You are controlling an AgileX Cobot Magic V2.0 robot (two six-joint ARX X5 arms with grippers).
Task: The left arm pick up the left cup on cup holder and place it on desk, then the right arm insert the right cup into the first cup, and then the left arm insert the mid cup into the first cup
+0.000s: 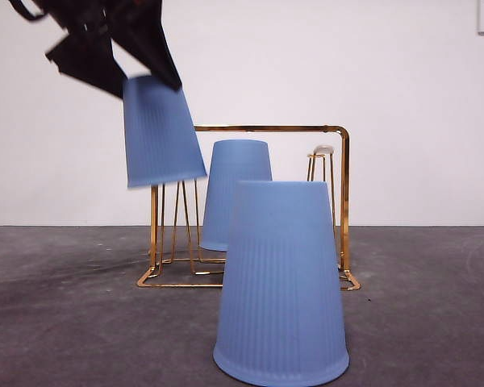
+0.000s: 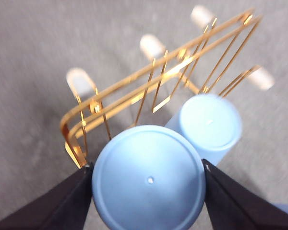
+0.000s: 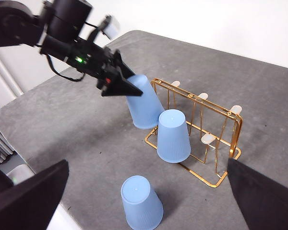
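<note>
My left gripper [image 1: 137, 68] is shut on a blue cup [image 1: 163, 133], upside down and tilted, held above the left end of the gold wire cup holder [image 1: 343, 201]. In the left wrist view the jaws of the left gripper [image 2: 148, 165] press both sides of this cup [image 2: 149, 179]. A second blue cup [image 1: 238, 189] sits upside down on the holder's pegs; it also shows in the left wrist view [image 2: 209, 124]. A third blue cup [image 1: 282, 294] stands upside down on the dark grey desk [image 1: 64, 322] in front of the holder. My right gripper [image 3: 148, 165] is open and empty, high above the desk.
Bare white-tipped pegs [image 1: 323, 151] stand at the holder's right end. The white wall [image 1: 403, 97] lies behind the desk. The desk's edge [image 3: 81, 201] runs near the standing cup [image 3: 141, 203] in the right wrist view.
</note>
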